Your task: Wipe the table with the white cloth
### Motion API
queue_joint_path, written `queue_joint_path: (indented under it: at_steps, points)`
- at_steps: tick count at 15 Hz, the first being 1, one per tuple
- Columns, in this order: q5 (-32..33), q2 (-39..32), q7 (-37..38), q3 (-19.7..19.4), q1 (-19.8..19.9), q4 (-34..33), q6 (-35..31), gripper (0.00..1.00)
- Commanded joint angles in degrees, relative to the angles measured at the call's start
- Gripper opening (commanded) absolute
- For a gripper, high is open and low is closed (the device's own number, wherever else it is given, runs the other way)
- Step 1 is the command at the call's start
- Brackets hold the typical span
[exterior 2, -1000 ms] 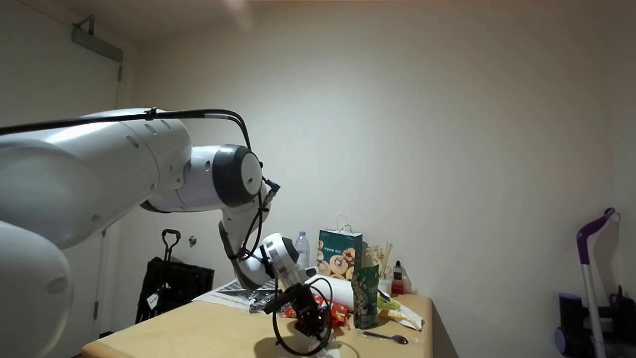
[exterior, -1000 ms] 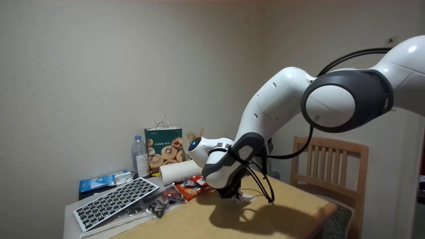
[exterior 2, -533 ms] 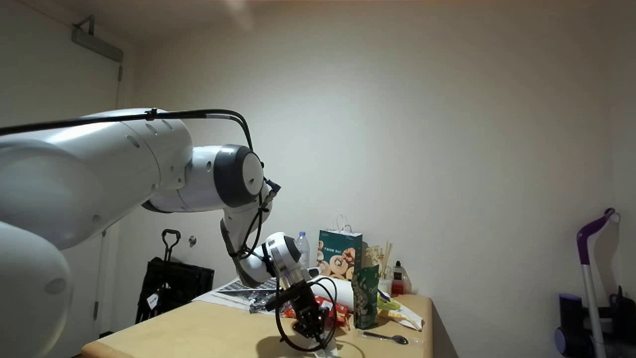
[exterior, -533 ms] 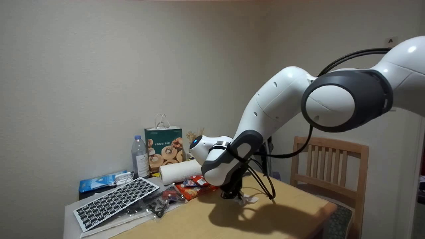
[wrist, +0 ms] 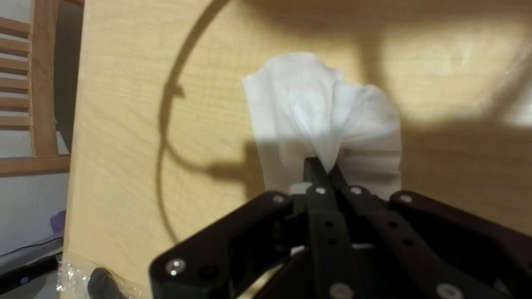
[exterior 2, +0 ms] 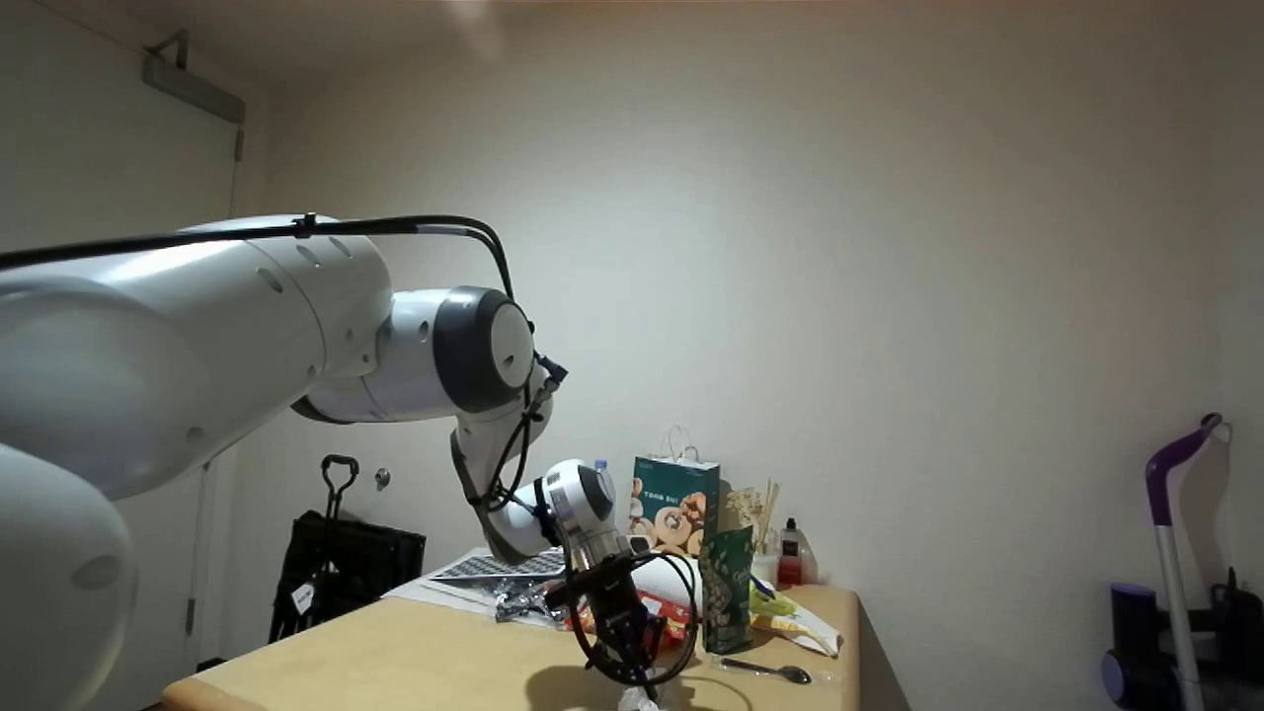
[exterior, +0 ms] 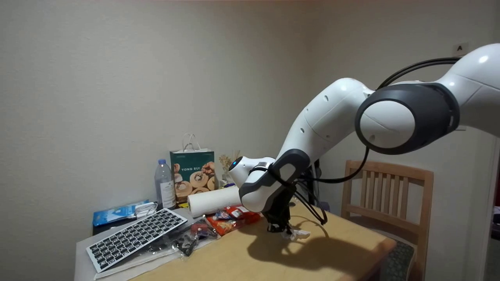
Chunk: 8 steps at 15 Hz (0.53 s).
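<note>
The white cloth (wrist: 305, 93) is thin and crumpled, pinched into a fold. My gripper (wrist: 325, 166) is shut on that fold in the wrist view. The cloth's loose parts spread out on the wooden table (wrist: 120, 124) around the fingertips. In an exterior view the cloth (exterior: 300, 234) shows as a small white patch below the gripper (exterior: 287, 229), low at the tabletop (exterior: 226, 261). In an exterior view only a bit of cloth (exterior 2: 637, 700) shows at the lower frame edge, below the gripper (exterior 2: 647, 681), partly behind cables.
A keyboard (exterior: 136, 239), a paper roll (exterior: 213, 201) and a red snack bag (exterior: 234, 219) lie along one table side. A green pouch (exterior 2: 728, 590) stands near a wrapped black spoon (exterior 2: 770, 671). A paper bag (exterior: 193, 175), a bottle (exterior: 165, 187) and a wooden chair (exterior: 386, 195) are beyond.
The gripper and the cloth have moved a little to the right in one exterior view, staying low at the table. The gripper keeps its hold on the cloth.
</note>
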<state>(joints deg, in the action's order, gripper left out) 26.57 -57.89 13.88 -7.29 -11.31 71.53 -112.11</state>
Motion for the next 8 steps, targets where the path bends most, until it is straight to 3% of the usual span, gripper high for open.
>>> queue_joint_path:
  at_steps: [1,4,8]
  points:
    - [-0.5,-0.3,-0.2,-0.5,-0.4,-0.4,-0.1,0.02]
    - [-0.5,-0.3,-0.2,-0.5,-0.6,-0.5,-0.1,0.00]
    - [-0.8,1.7,-4.7,1.9,1.0,7.7,-6.3,0.00]
